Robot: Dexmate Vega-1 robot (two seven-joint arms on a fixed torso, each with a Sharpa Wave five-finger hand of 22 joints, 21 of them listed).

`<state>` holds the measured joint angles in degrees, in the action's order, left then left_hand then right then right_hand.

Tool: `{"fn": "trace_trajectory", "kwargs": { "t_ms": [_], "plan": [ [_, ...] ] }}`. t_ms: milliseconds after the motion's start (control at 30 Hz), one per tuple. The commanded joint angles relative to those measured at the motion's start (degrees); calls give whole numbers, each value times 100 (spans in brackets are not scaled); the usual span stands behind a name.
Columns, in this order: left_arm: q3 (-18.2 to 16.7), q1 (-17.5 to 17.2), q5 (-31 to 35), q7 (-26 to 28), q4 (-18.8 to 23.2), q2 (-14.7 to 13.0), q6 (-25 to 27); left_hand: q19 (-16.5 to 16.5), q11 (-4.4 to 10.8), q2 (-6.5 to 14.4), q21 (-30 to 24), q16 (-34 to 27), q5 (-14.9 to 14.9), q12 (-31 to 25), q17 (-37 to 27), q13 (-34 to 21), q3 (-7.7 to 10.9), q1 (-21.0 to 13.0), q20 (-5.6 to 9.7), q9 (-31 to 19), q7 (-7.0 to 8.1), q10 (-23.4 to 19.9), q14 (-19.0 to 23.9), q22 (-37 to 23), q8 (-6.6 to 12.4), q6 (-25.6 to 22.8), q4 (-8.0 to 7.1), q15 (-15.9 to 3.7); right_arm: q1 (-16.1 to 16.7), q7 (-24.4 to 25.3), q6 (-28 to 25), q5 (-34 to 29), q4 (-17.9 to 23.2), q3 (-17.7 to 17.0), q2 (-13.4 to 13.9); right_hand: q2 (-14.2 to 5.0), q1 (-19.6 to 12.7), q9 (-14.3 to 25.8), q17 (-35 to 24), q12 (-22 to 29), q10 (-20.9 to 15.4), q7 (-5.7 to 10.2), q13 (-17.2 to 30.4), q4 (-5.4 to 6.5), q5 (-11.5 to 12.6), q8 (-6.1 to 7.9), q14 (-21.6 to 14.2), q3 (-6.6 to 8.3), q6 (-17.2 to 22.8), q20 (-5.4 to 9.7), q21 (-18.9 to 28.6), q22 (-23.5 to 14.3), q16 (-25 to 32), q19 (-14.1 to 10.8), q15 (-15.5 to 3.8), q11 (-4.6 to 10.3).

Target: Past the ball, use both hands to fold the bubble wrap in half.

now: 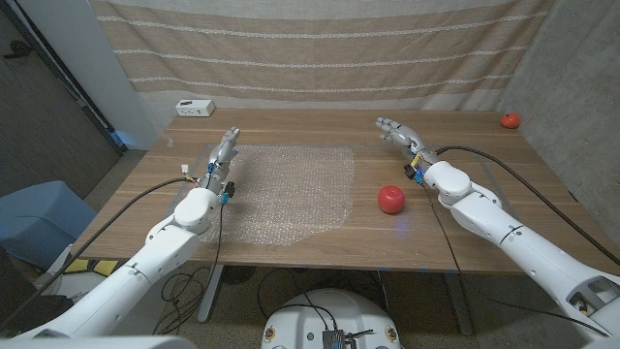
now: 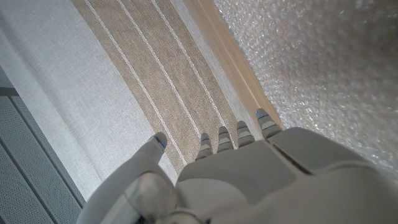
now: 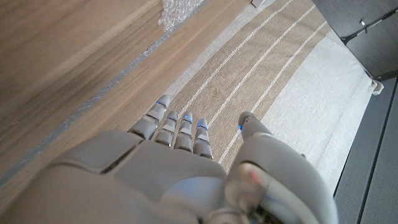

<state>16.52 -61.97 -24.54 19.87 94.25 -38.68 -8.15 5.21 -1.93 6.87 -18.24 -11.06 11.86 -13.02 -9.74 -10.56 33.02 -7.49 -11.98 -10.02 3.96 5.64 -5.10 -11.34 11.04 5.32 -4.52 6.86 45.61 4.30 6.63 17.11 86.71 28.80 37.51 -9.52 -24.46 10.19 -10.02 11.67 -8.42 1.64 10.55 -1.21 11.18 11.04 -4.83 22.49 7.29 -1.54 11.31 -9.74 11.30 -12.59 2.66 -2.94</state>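
Observation:
A clear sheet of bubble wrap (image 1: 286, 189) lies spread flat on the wooden table (image 1: 484, 237), left of centre. A red ball (image 1: 390, 199) sits just off its right edge. My left hand (image 1: 223, 152) hovers at the sheet's far left corner, fingers straight and apart, holding nothing; in the left wrist view the left hand (image 2: 249, 180) reaches along the bubble wrap (image 2: 323, 62). My right hand (image 1: 397, 132) is beyond the ball near the table's back, fingers extended and empty. In the right wrist view the right hand (image 3: 180, 168) is over bare wood, a corner of the bubble wrap (image 3: 177, 7) ahead.
A small white box (image 1: 195, 108) stands at the back left corner. A second red ball (image 1: 510, 120) sits at the far right corner. A striped curtain (image 1: 320, 48) hangs right behind the table. Cables trail from both arms over the tabletop.

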Motion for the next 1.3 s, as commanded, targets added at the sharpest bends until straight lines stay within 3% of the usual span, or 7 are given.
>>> {"fn": "trace_trajectory", "kwargs": {
  "t_ms": [33, 633, 1067, 1300],
  "plan": [
    [-400, -750, 150, 653, 785, -285, 490, -20, -21, 66, -25, -51, -22, -49, -29, -11, 16, -77, -12, -8, -13, -27, 34, -18, 22, -39, 46, 22, -243, -163, -403, -673, 345, 358, 196, -33, -79, 16, -23, 15, -40, 6, 11, -56, -33, 29, -20, 14, 42, 10, 34, -27, 28, -37, -28, 11],
    [-1292, -2225, 307, 1468, 1983, -460, 1279, -26, -33, 48, -17, -24, -59, -30, -31, -16, 41, -143, -4, -9, -7, -50, 54, -23, -2, -34, 120, 44, -552, -510, -1013, -1680, 807, 864, 393, -127, -138, 22, -54, -14, -21, 50, 16, -75, -49, 9, 19, 87, 40, 92, 26, -30, 20, -26, -146, 79],
    [-1834, -3100, 434, 1942, 2869, -249, 2318, -67, -2, 21, -14, -14, -97, -6, -32, -20, 105, -320, 46, -12, 7, -61, 106, -18, -10, -17, 308, 27, -699, -821, -1098, -2273, 932, 1168, 454, -156, -184, 27, -69, -20, -34, 56, 20, -80, -49, 14, 21, 147, 78, 148, 27, -31, 26, -34, -259, 118],
    [-2114, -3436, 460, 1986, 3134, -52, 2611, -78, -8, 16, -9, -8, -113, 8, -33, -22, 138, -411, 57, -13, -8, -59, 126, -16, -8, -18, 401, 42, -847, -937, -1182, -2753, 937, 1415, 364, -153, -190, 30, -77, -24, -36, 61, 22, -72, -53, 8, 58, 160, 74, 142, 21, -31, 16, -21, -295, 127]
  ]
}}
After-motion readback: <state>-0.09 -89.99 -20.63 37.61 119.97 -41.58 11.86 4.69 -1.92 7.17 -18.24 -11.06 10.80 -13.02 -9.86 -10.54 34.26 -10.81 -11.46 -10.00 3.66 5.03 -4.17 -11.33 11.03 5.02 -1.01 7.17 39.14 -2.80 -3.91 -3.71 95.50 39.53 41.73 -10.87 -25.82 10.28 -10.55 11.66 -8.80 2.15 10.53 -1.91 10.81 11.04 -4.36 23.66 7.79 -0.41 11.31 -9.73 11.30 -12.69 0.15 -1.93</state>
